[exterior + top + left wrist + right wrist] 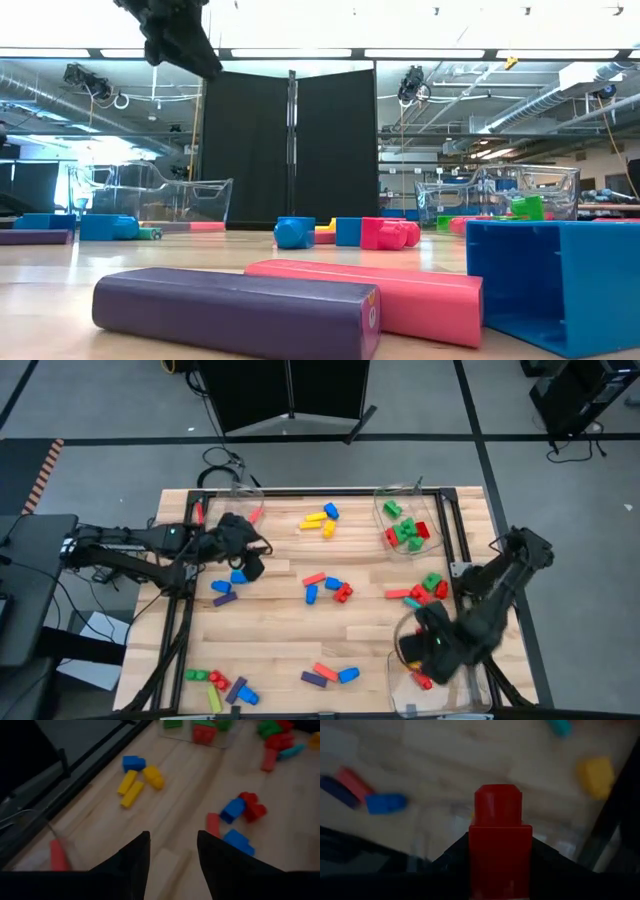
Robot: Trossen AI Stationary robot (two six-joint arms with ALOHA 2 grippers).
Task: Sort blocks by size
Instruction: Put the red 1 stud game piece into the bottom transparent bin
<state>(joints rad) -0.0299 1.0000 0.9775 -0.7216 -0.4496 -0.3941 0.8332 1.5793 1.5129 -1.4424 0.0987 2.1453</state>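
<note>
The left gripper (238,542) hangs over the desk's (280,650) far left part with its fingers (132,862) spread and nothing between them. Just beneath and to its near side lie a few blue blocks (232,580); ahead of it, toward the middle, a yellow-and-blue cluster (320,520) rests with its bars lying roughly along the gripper's line of reach.

Farther right, in the centre, a red bar and blue bricks (325,588) lie scattered, and beyond them a clear bin (382,510) holds green and red pieces.

The right gripper (437,648) sits over the near right bin (400,635), pinching a red block (498,852) whose stud points straight out past the fingertips, long axis in line with the fingers. The bin lies directly below this gripper, so the release looks like a short descent. The bin's rim is the only thing near enough to catch. The right arm is plainly the nearer one for this drop.
</note>
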